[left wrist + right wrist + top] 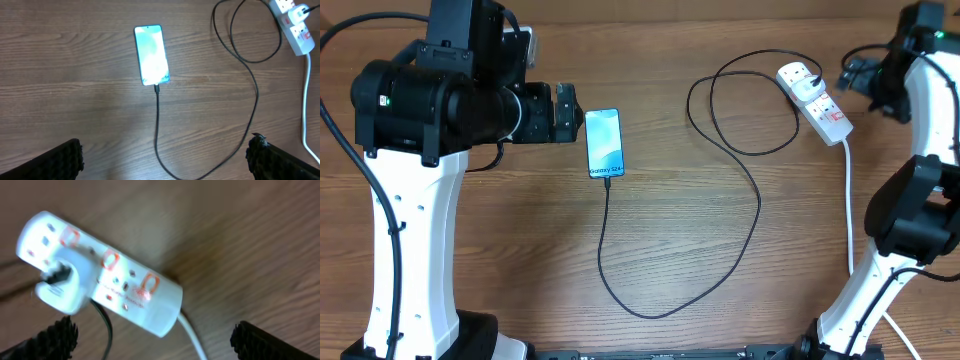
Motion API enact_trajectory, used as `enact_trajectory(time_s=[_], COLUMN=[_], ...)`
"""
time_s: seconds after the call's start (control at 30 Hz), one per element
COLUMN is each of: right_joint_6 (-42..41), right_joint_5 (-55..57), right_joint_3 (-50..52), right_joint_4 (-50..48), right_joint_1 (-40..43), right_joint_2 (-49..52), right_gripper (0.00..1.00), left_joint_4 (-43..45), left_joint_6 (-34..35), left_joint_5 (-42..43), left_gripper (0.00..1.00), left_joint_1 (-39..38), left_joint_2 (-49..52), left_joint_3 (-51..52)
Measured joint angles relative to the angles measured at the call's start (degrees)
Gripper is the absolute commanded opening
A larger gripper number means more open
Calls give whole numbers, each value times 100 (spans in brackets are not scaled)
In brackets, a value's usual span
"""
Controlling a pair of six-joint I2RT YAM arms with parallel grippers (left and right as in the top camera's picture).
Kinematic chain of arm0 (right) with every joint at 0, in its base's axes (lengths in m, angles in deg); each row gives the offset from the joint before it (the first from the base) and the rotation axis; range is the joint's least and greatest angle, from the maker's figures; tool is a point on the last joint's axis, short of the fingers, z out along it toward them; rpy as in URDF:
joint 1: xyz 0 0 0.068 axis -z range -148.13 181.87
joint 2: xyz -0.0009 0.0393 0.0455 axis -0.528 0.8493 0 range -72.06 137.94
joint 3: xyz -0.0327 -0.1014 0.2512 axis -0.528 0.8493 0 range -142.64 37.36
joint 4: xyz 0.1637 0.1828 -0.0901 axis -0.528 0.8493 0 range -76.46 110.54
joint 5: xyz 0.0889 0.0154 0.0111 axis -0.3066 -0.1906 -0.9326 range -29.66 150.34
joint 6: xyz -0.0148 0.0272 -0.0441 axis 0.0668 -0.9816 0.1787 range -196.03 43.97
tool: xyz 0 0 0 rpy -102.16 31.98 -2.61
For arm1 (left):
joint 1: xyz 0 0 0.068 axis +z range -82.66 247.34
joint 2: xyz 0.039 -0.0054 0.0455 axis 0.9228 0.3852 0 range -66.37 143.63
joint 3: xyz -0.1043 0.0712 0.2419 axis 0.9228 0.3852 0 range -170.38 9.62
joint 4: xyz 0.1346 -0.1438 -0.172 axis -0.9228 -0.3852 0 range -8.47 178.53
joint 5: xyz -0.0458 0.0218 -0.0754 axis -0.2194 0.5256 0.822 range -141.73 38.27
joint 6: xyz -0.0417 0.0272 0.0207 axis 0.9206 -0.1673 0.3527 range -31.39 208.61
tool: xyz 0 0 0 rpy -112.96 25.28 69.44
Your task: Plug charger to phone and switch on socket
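Charger (157, 120) tip sits in the bottom edge of the phone (603, 142) mid-table, and its plug (62, 282) is in the middle outlet of the socket (815, 100) at the far right, so plugging looks done and the step in hand is switching on. Right gripper (152, 332) hovers over the socket, jaws apart and empty, while the left gripper (566, 114) hangs high above the table, jaws wide apart, holding nothing. Next move likely calls for one right fingertip pressing the red switch (67, 236) nearest the plug; the blurred wrist view doesn't show its position.
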Motion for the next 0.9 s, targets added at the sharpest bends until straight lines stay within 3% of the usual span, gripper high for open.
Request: enact_trajectory(time_s=[0.5, 0.9], right_joint_6=[142, 76], right_joint_5=[7, -2], right_joint_3=[-203, 367], right_joint_4=[-1008, -1412], right_joint_1=[160, 160], right_joint_2=[525, 632], right_gripper=[100, 100], left_joint_4=[4, 13], left_joint_6=[0, -2], left_joint_5=[0, 0], left_gripper=[100, 100], left_joint_1=[0, 0], left_joint_2=[0, 0], left_joint_3=[0, 0])
